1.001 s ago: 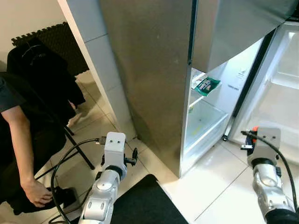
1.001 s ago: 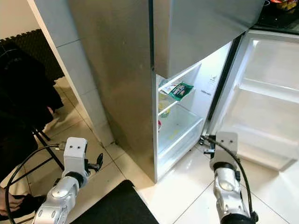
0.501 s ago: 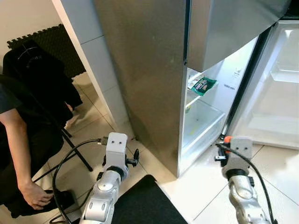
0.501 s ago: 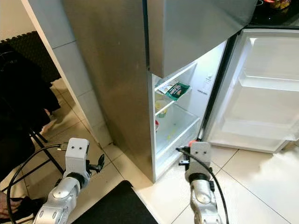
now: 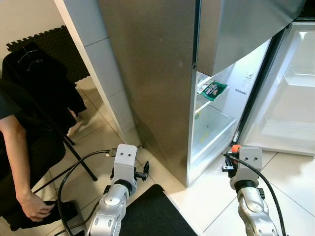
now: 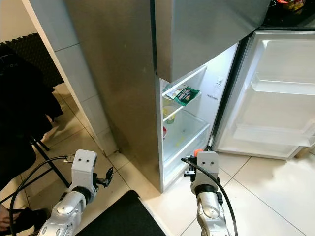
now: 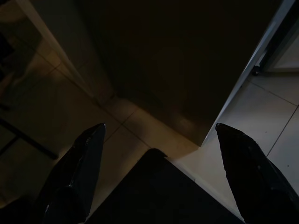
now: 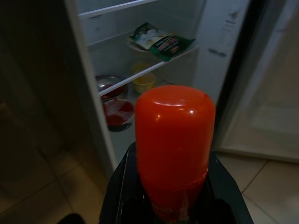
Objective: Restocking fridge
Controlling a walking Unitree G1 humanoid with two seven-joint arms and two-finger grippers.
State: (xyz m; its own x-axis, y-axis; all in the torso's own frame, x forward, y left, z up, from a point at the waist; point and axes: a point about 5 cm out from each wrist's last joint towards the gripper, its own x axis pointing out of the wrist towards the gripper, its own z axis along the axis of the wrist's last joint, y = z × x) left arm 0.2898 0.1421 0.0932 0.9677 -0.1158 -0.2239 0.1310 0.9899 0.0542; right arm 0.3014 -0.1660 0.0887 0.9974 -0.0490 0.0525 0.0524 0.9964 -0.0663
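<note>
Right pincer [image 8: 175, 205] swung left toward open fridge [image 5: 211, 128] — clenched round red-capped bottle [image 8: 174, 144]; left pincer [image 7: 161, 161] spread wide, empty.

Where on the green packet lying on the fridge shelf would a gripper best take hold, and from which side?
Probably the corner of the green packet that overhangs the front edge of the shelf, approached from the open front of the fridge. The packet lies flat, so only that overhanging edge gives fingers room above and below. The left gripper is open; the right gripper already holds the red bottle.
</note>
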